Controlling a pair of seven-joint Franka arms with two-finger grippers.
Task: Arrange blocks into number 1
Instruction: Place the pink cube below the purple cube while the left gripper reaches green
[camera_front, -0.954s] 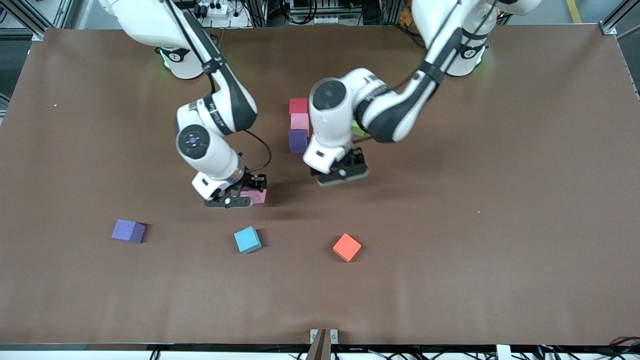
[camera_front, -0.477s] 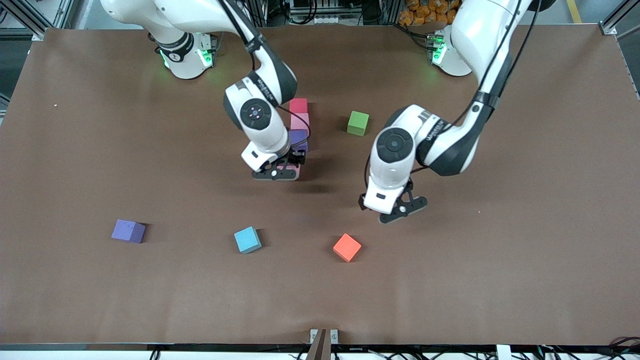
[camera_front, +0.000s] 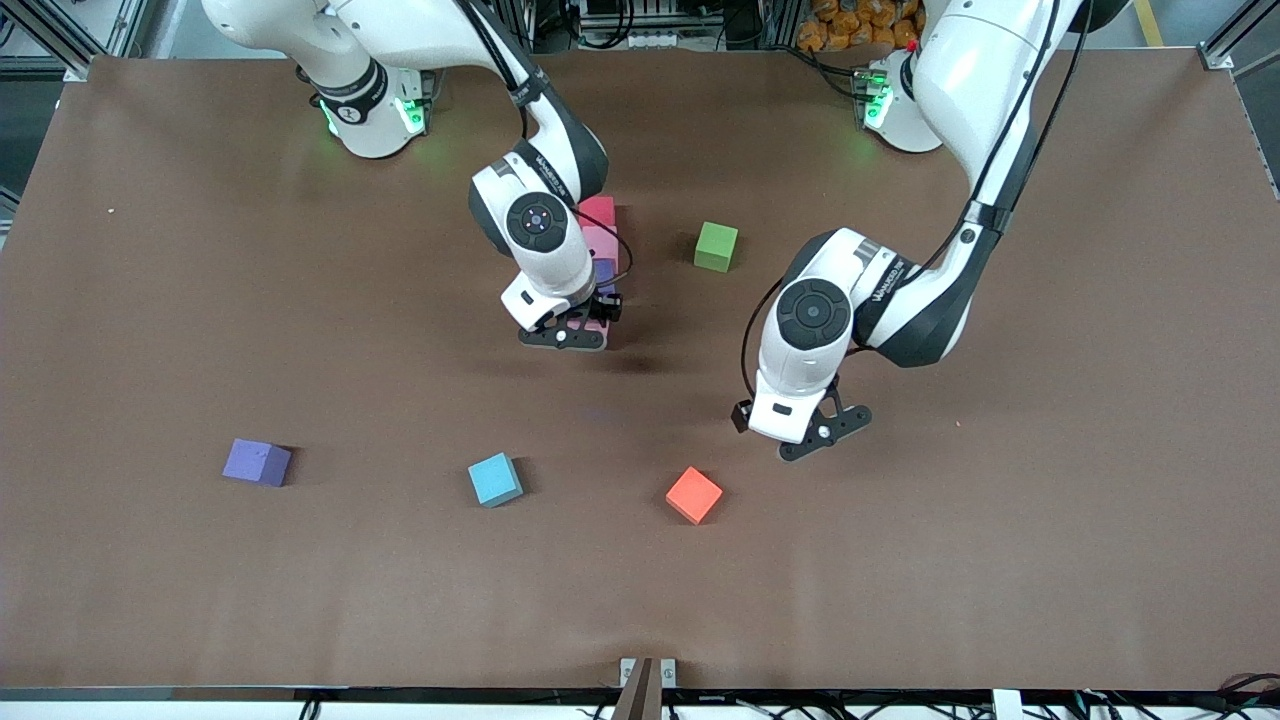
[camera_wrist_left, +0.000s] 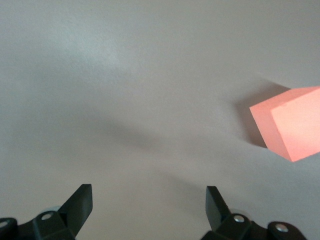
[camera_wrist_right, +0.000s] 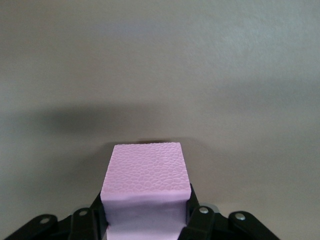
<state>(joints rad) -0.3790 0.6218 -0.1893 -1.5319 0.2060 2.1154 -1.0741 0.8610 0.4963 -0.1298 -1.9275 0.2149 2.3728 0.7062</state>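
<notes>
a: what's hard to see?
b: the right end effector clamps a pink block; its wrist covers part of the purple block below the other pink block in the column under the red block.
a: changes?
b: it's crept closer to that column. the left end effector, fingers spread and empty, has drifted toward the orange cube.
a: anything else?
b: the green block sits beside the column; a cyan cube and a second purple cube lie nearer the camera on the surface.

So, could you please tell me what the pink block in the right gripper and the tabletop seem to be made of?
Pink block: probably foam, matte, with a fine pebbled, cell-like surface. Tabletop: looks like a brown matte sheet or mat, showing soft shadows and no glare; its exact material is unclear.
</notes>
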